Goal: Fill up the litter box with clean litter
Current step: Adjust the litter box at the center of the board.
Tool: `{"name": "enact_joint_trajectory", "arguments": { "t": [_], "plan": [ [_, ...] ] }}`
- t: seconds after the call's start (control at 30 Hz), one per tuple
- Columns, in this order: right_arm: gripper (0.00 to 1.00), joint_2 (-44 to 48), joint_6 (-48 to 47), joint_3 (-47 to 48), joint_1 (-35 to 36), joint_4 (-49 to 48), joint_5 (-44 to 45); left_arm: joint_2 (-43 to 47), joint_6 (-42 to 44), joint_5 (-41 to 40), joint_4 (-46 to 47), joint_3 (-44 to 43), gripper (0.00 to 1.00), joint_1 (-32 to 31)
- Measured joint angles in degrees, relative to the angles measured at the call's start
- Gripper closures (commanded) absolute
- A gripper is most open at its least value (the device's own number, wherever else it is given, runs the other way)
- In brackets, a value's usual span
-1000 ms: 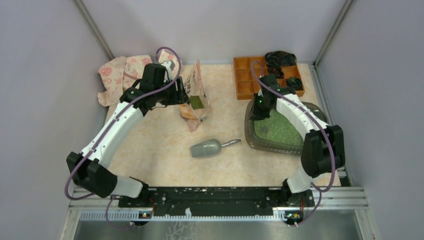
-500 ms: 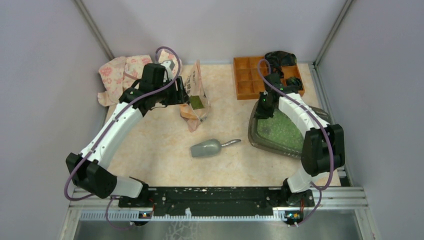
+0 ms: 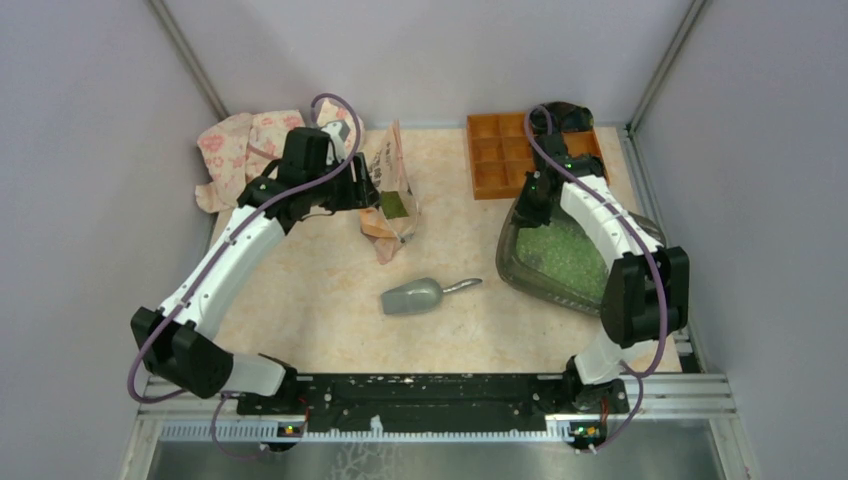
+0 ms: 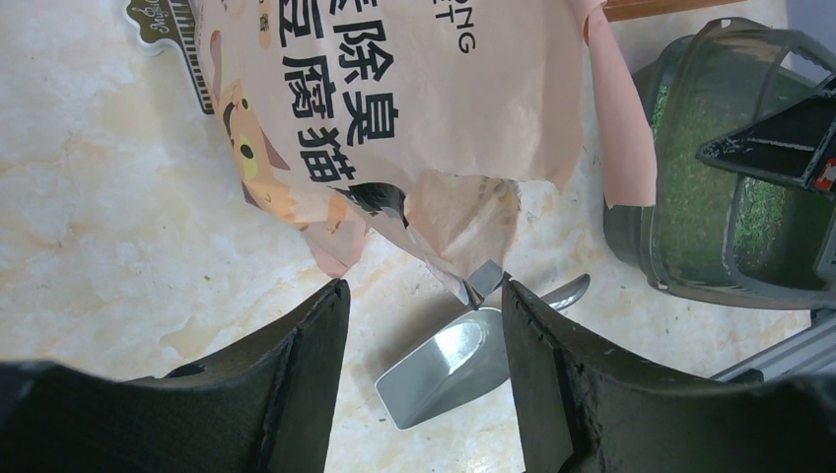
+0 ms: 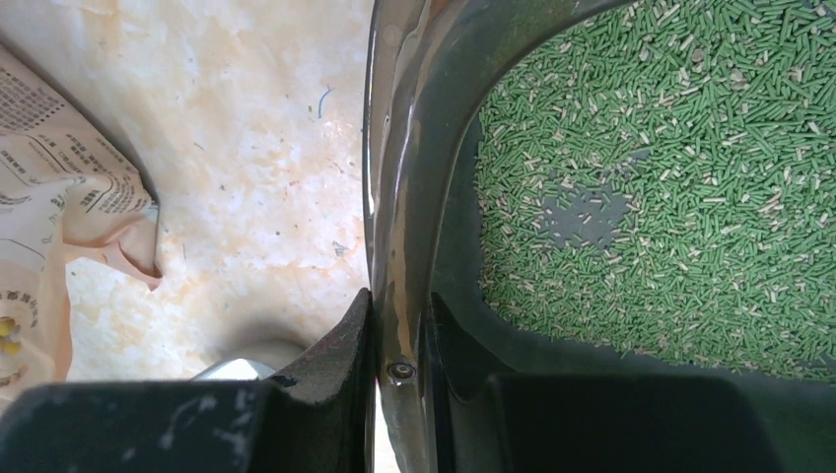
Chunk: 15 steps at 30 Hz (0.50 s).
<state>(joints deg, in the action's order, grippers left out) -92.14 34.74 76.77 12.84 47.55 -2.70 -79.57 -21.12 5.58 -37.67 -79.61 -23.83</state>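
The dark grey-green litter box (image 3: pixel 520 268) stands at the right of the table, its far left corner lifted and tilted. Light-green litter (image 3: pixel 560 252) covers its floor, with small bare patches in the right wrist view (image 5: pixel 680 168). My right gripper (image 3: pixel 533 196) is shut on the box's rim (image 5: pixel 394 197), one finger outside and one inside. My left gripper (image 4: pixel 424 325) is open and empty, just left of the pink printed litter bag (image 3: pixel 390 195). The bag's torn lower edge (image 4: pixel 463 212) hangs just beyond its fingertips.
A grey metal scoop (image 3: pixel 415 296) lies mid-table, also visible between my left fingers (image 4: pixel 453 360). An orange compartment tray (image 3: pixel 500 152) with dark items sits at the back right, just behind the litter box. A pink floral cloth (image 3: pixel 240 145) lies at the back left.
My right gripper has moved toward the back, dragging the litter box's corner with it. The box has turned and tilted, and the litter has shifted. The left arm has not moved.
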Motion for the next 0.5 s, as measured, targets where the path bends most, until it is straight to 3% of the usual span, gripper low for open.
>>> {"name": "enact_joint_trajectory", "arguments": {
  "t": [0.23,0.5],
  "plan": [
    [1.00,-2.2,-0.5,4.2,-1.4,2.0,-1.0,0.6,-0.2,0.8,0.4,0.6,0.36,0.0],
    [1.00,-3.1,-1.3,2.5,-1.7,1.9,-3.0,1.0,-0.3,1.5,0.8,1.6,0.36,0.0]
  ]
}}
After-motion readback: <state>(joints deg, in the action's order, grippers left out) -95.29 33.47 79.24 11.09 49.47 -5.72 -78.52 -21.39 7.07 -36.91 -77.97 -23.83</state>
